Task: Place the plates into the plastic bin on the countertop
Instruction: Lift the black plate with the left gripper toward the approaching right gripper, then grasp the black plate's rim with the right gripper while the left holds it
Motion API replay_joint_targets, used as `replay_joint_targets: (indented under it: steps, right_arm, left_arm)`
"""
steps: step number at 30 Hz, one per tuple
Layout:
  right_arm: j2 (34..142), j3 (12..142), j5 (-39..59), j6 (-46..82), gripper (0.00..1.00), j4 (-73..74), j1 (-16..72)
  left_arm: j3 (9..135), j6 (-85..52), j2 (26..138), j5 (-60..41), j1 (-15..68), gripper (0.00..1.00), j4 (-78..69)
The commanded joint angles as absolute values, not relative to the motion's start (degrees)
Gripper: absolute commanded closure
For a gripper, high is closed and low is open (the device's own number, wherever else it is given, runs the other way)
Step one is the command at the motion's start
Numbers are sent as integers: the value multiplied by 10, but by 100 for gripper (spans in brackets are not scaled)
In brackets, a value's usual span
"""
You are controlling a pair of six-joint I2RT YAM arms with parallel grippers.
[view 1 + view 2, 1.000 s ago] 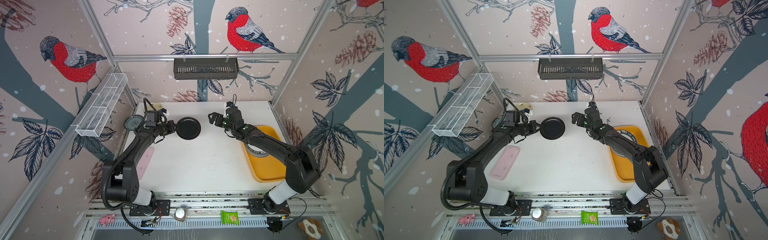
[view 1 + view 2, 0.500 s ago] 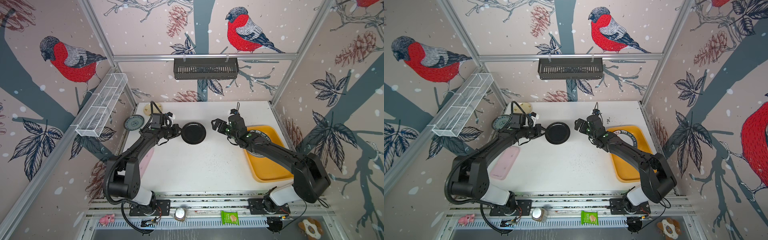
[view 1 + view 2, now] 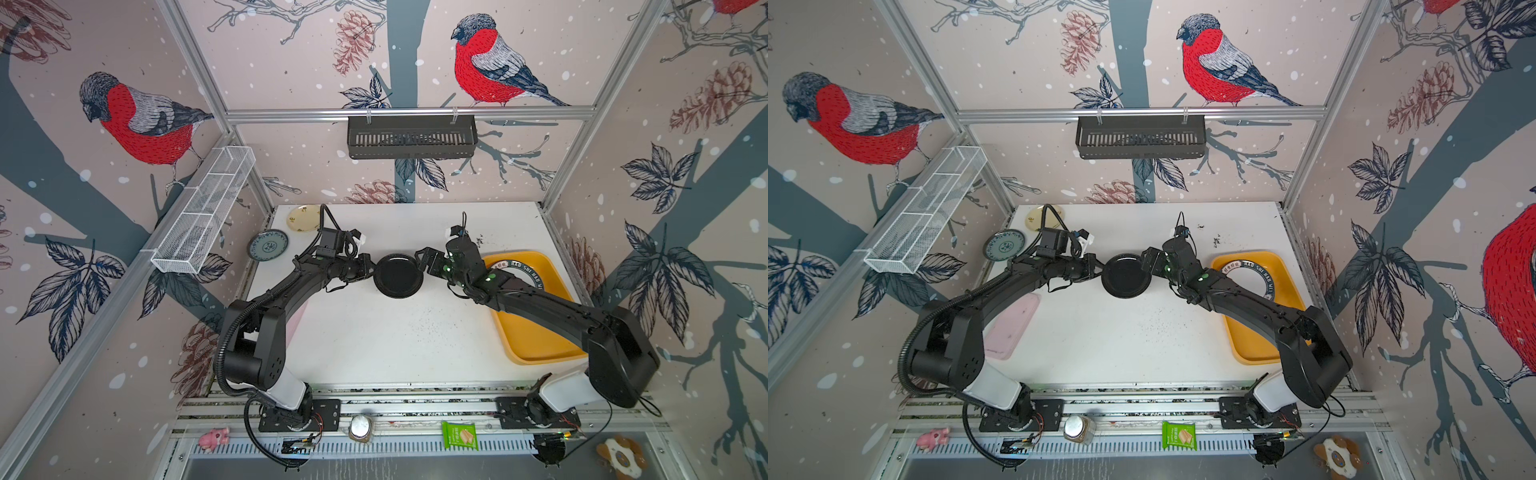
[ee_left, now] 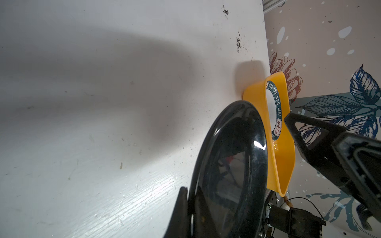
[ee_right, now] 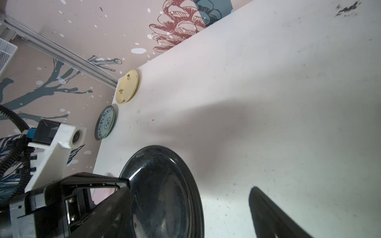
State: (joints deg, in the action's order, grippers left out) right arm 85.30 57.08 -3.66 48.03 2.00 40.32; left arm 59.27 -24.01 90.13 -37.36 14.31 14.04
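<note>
Both arms reach out from their bases at the near edge, elbows bowed outward and forearms angling in, so they meet over the middle of the countertop (image 3: pixel 395 340) like an arch.

The left gripper (image 3: pixel 370 268) points across to the right, wrist about level, and it's clamped tight on the left rim of the plain black plate (image 3: pixel 398 276). The plate sits roughly flat, face up. It's lifted clear of the countertop, and in the left wrist view its shadow falls well away from it.

The right gripper (image 3: pixel 423 264) comes in from the opposite side, pointing left, right at the plate's right rim. Its jaws are spread apart, and in the right wrist view one finger (image 5: pixel 268 214) hangs well clear of the plate, so no grip there.

The mustard-yellow plastic bin (image 3: pixel 523 336) lies along the right side of the countertop under the right forearm. A white plate with a dark-green lettered rim (image 3: pixel 519 270) lies in its far end.

Over in the far left corner there's a cream-yellow plate (image 3: pixel 303 218). Just beside it, a blue-grey patterned plate (image 3: pixel 268 245) sits right at the left edge.
</note>
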Motion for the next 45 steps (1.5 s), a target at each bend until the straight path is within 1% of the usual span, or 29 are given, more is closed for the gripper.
replay_joint_targets:
  steps: [1,2,4,6,8,14,16,19,22,25,28,32,37,38,40,41,42,45]
  right_arm:
    - [857,568,-9,485,13,13,405]
    - [859,567,2,485,14,14,406]
    - [865,563,28,483,18,22,406]
    - [872,560,48,486,26,31,408]
    - [876,555,44,495,32,34,410]
    - [875,528,67,515,40,72,409]
    - [872,516,75,519,46,87,408]
    - [868,501,90,529,60,112,402]
    - [865,484,111,539,66,141,396]
    - [864,475,116,544,74,151,392]
    - [861,471,116,547,79,159,390]
    - [861,469,122,552,87,171,390]
    - [868,470,123,559,94,174,390]
    - [868,470,122,561,95,176,390]
    - [868,471,119,562,96,173,389]
    - [868,471,117,563,96,172,388]
    - [865,472,116,563,96,171,388]
    - [862,470,112,566,97,170,383]
  left_arm:
    - [596,-233,897,-386,143,99,135]
    - [595,-235,897,-390,143,99,132]
    - [594,-237,899,-393,143,99,129]
    - [594,-238,899,-392,143,99,129]
    - [594,-238,899,-396,142,99,127]
    - [595,-239,896,-401,141,99,125]
    - [593,-241,894,-407,140,99,121]
    - [588,-248,892,-415,135,99,112]
    - [586,-251,891,-419,132,99,107]
    - [584,-255,891,-426,129,99,100]
    - [582,-258,892,-430,128,99,96]
    - [580,-259,893,-435,127,99,93]
    - [580,-259,893,-437,126,96,92]
    - [580,-259,894,-437,126,93,92]
    - [581,-259,894,-438,125,81,92]
    - [581,-259,894,-438,125,73,93]
    - [582,-258,894,-437,125,60,95]
    - [583,-256,895,-433,124,39,98]
